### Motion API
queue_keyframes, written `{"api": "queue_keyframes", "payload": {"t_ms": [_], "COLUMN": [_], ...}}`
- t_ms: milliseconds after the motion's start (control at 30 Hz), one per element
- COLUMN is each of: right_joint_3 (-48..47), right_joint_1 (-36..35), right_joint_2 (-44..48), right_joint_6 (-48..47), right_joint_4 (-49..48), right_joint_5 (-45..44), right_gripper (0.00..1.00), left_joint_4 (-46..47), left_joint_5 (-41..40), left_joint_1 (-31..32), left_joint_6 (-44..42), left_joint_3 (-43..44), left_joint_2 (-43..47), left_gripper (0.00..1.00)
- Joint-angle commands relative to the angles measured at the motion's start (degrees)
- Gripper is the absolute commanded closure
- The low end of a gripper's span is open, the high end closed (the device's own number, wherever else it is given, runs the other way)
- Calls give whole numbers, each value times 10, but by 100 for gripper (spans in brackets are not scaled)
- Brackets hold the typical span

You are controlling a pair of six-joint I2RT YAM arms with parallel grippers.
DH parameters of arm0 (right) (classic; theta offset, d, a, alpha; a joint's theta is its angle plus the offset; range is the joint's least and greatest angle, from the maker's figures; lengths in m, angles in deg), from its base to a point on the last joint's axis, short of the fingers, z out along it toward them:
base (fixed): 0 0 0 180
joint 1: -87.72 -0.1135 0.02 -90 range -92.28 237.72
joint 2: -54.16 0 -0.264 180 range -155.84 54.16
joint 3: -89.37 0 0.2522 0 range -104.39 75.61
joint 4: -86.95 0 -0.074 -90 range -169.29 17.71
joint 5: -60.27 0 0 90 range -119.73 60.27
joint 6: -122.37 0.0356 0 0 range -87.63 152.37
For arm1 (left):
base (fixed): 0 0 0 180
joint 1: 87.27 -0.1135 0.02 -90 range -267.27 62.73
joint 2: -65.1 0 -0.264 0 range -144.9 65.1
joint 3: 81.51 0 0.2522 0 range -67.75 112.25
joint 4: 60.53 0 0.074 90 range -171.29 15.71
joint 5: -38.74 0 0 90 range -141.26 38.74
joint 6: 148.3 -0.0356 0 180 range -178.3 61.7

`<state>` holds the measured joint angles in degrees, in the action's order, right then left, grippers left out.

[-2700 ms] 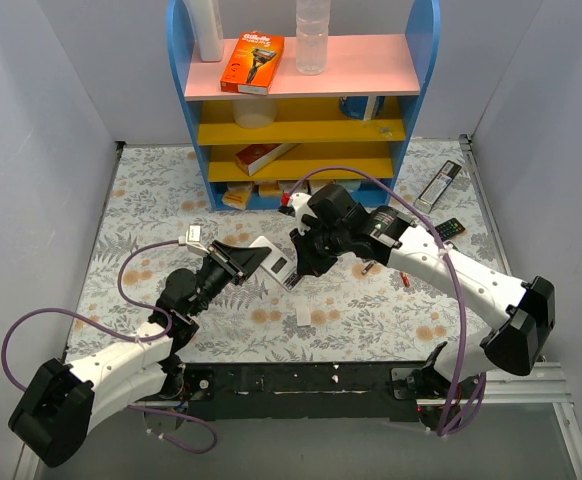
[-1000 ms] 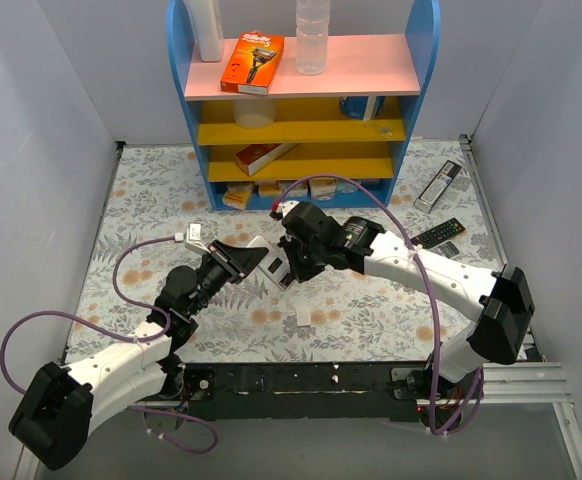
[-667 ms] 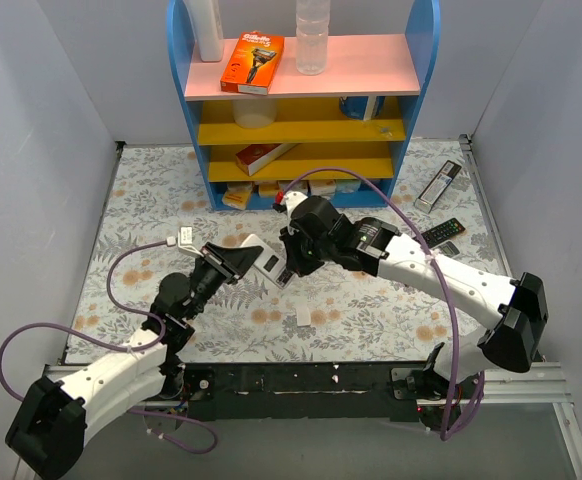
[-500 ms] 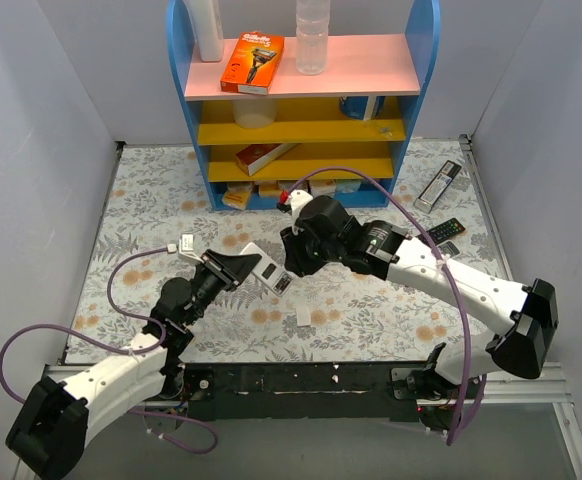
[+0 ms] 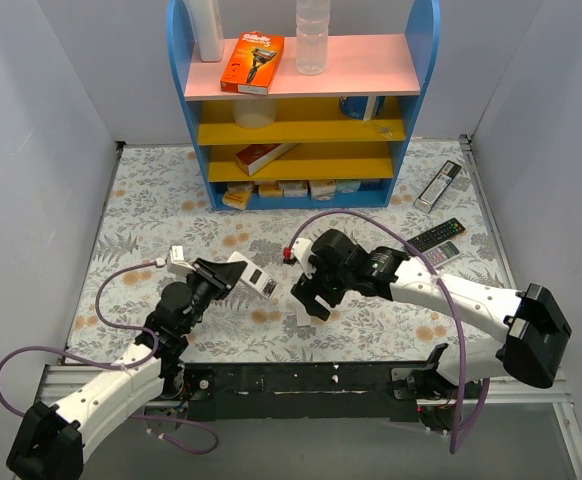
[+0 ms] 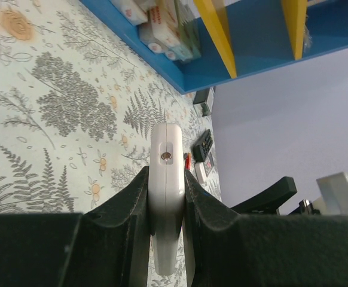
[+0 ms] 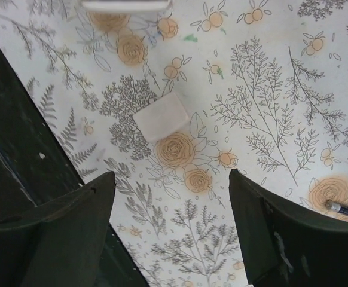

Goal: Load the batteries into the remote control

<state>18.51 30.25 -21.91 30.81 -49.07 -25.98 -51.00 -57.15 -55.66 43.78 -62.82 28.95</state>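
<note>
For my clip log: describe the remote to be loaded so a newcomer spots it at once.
Find the blue shelf unit at the back, then come forward to the left arm. The remote control is the short white one clamped in the left claw; the other remotes lie flat far right.

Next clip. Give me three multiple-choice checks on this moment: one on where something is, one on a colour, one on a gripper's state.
1. Where is the white remote?
A. flat on the mat
B. between the fingers of the left gripper
C. on a yellow shelf

2. What colour is the shelf unit's top board?
A. green
B. pink
C. black

3. The right gripper is:
A. open, holding nothing
B. shut on the white remote
C. shut, empty

Answers:
1 B: the left wrist view shows it clamped edge-on.
2 B: the top view shows pink.
3 A: its fingers stand wide apart with nothing between them.
</note>
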Motion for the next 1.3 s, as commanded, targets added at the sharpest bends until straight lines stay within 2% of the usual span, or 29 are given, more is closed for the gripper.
{"api": "queue_keyframes", "payload": {"t_ms": [0,100,167,500,767,1033,1267], "right_joint_3": [16,18,4,17,5,1,-3], "right_joint_1": [-2,-4,-5,-16,-34,-43,-48], "right_joint_2": [-6,-23,-49,-119,-171,-207,-228], "right_joint_6": [-162,-203,-227,-267,-287,-284,-285], "right_joint_4": [-9,-4,10,-34,-53,-66,-65], "right_joint_5": [33,44,51,41,28,8,12], "right_gripper": [16,16,2,2,5,16,22], "left_joint_4": [-97,-151,-176,-290,-331,-337,-326], "left_joint_5": [-61,-87,-97,-127,-140,-140,-136], "left_joint_1": [-4,-5,-6,-6,-6,-6,-6], "left_joint_6": [8,19,25,36,38,37,37], "left_joint_3": [-6,-1,1,17,25,26,24], "left_joint_2": [50,85,109,177,205,211,205], "left_gripper": [100,100,100,100,100,100,100]}}
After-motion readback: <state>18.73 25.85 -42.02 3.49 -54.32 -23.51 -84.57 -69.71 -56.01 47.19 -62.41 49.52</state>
